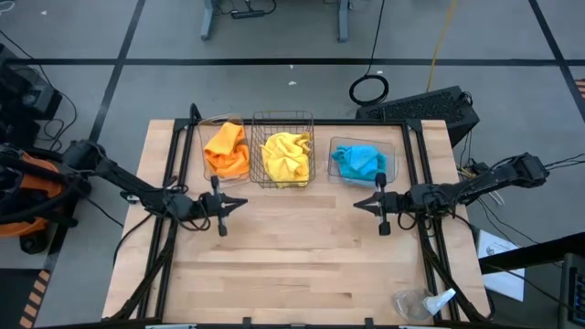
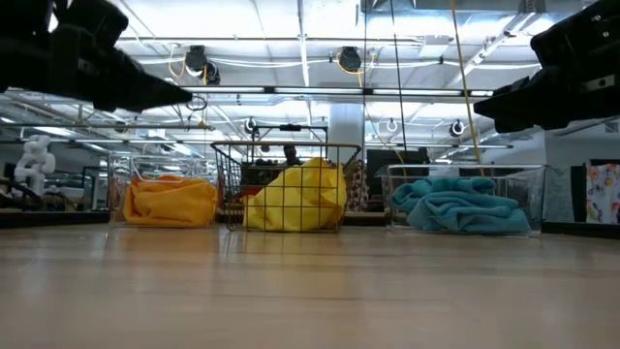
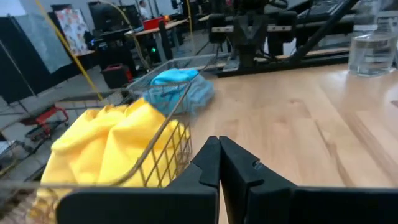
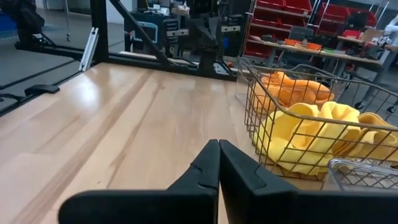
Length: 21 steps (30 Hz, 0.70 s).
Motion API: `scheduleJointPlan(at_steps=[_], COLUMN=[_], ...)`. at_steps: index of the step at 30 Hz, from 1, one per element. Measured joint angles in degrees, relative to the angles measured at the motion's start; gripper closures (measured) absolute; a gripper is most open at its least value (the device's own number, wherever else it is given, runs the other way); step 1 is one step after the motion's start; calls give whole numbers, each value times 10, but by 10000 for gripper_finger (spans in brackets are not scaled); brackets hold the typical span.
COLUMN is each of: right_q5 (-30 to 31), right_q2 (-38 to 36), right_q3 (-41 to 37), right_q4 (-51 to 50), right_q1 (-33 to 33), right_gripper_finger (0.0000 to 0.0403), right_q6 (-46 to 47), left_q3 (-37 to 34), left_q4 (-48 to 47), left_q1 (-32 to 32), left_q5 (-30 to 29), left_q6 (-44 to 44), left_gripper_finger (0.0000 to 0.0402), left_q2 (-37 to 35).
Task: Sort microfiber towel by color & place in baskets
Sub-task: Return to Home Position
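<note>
Three baskets stand in a row at the table's far side. A clear tub [image 1: 225, 146] on the left holds an orange towel [image 1: 227, 151]. The wire-mesh basket [image 1: 283, 146] in the middle holds a yellow towel [image 1: 286, 157]. A clear tub [image 1: 362, 162] on the right holds a blue towel [image 1: 358, 163]. My left gripper [image 1: 243, 202] hovers shut just in front of the orange tub, pointing level toward the table's right. My right gripper [image 1: 357, 205] hovers shut in front of the blue tub, pointing left. Both are empty, as the wrist views show [image 3: 217, 142] [image 4: 218, 144].
Bare wood [image 1: 302, 256] fills the middle and near part of the table. A clear plastic bottle [image 1: 422, 303] lies at the near right corner. Black frame rails [image 1: 164, 228] [image 1: 430, 247] run along both sides, and a black box [image 1: 430, 108] sits beyond the far right corner.
</note>
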Motion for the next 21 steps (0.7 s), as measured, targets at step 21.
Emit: scheduleJointPlan(at_steps=[21], right_q5=[-1], right_q2=[-12], right_q3=[0], right_q4=[-17], right_q1=[0], right_gripper_finger=[403], right_q6=[20], left_q3=[-50], left_q4=[91], left_q1=[0], left_q5=[70], left_q6=[42], left_gripper_finger=[400], left_q2=[-40])
